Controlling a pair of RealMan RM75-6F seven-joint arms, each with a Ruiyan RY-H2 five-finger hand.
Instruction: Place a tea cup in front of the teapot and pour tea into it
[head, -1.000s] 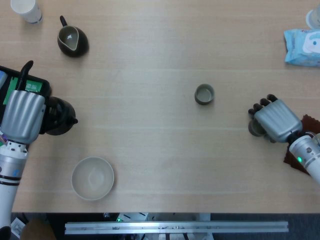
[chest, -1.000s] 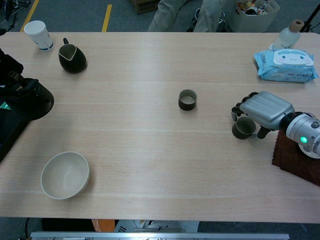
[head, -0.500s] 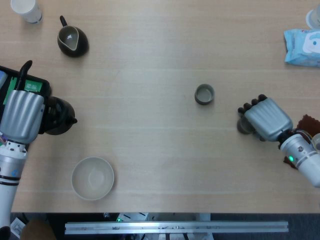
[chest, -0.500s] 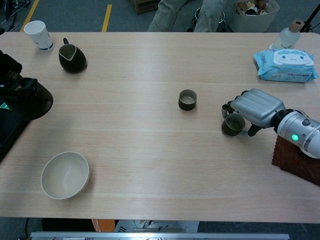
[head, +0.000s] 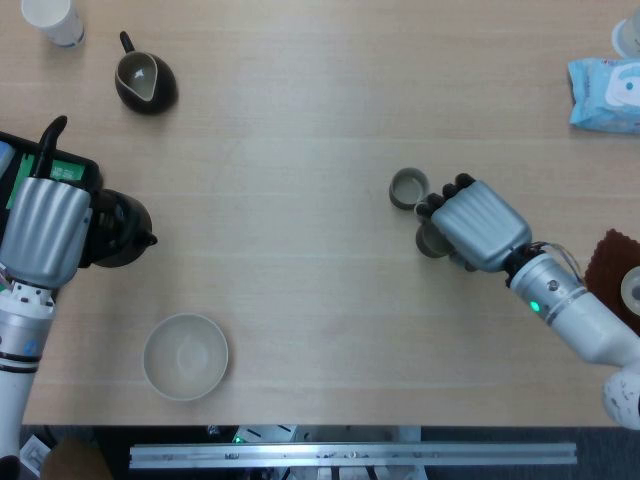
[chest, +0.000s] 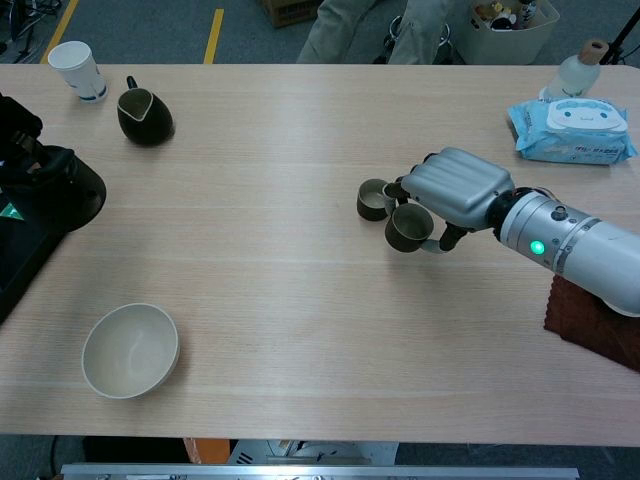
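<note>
My right hand (head: 478, 225) (chest: 455, 188) grips a dark tea cup (head: 432, 241) (chest: 407, 228) just above the table, right of centre. A second dark tea cup (head: 408, 187) (chest: 372, 198) stands on the table, close to the held cup on its far left. At the left edge, my left hand (head: 45, 232) is wrapped around the handle side of the black teapot (head: 117, 232) (chest: 62, 190), whose spout points right. The chest view shows the teapot body but hardly any of the left hand.
A dark pitcher (head: 145, 82) (chest: 143, 115) and a paper cup (head: 55, 20) (chest: 78, 70) stand at the far left. A pale bowl (head: 185, 357) (chest: 130, 351) sits front left. A black tray (head: 62, 170) lies under the left hand. Wipes pack (chest: 570, 130) and brown cloth (chest: 595, 325) lie on the right.
My right hand has carried its tea cup leftward across the table, from near the brown cloth to beside the second cup. The left hand and teapot have stayed put.
</note>
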